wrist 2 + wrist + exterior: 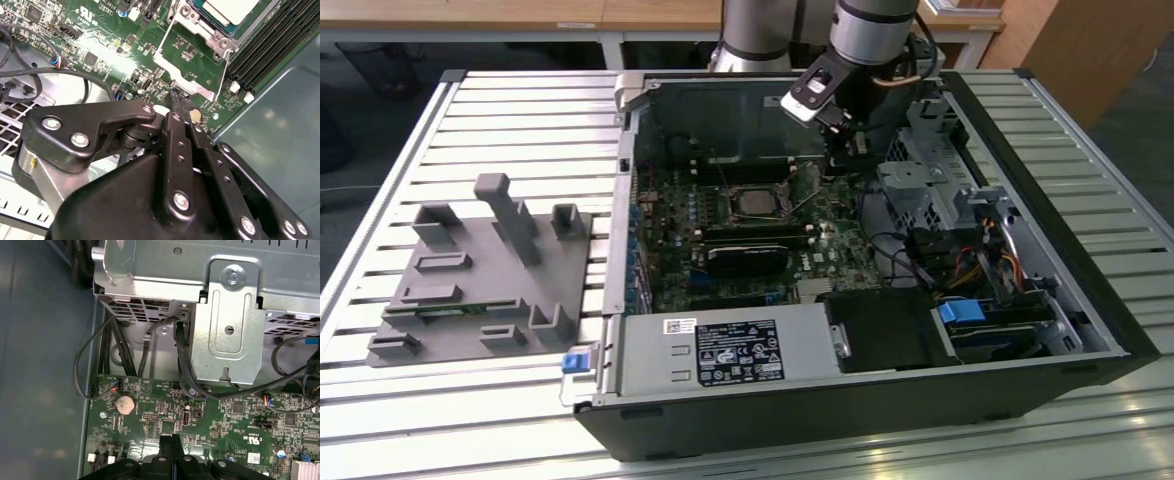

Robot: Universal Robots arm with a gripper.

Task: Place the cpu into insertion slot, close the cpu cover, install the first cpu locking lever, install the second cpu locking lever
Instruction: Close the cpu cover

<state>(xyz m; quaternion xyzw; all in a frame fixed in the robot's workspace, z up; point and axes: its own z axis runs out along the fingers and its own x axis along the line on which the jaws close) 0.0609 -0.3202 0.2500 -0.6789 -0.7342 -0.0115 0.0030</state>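
Note:
The silvery cpu (754,203) (231,9) lies seated in the insertion slot (216,34) on the green board inside the open computer case. The cpu cover (200,89), a thin metal frame with a square window, is swung open away from the slot, and the board shows through its window. A thin wire lever (224,75) runs along the cover's side. My gripper (838,150) (176,105) (172,440) hangs over the board just past the cover's free edge. Its black fingertips are shut together, at or very near that edge, with nothing visibly between them.
A metal drive cage (225,330) with black cables stands close beside the gripper. Memory slots (270,40) and the case wall (270,130) flank the socket. A black graphics card (747,258) and the power supply (720,350) lie nearer the case front. A grey fixture (480,270) sits at the exterior view's left.

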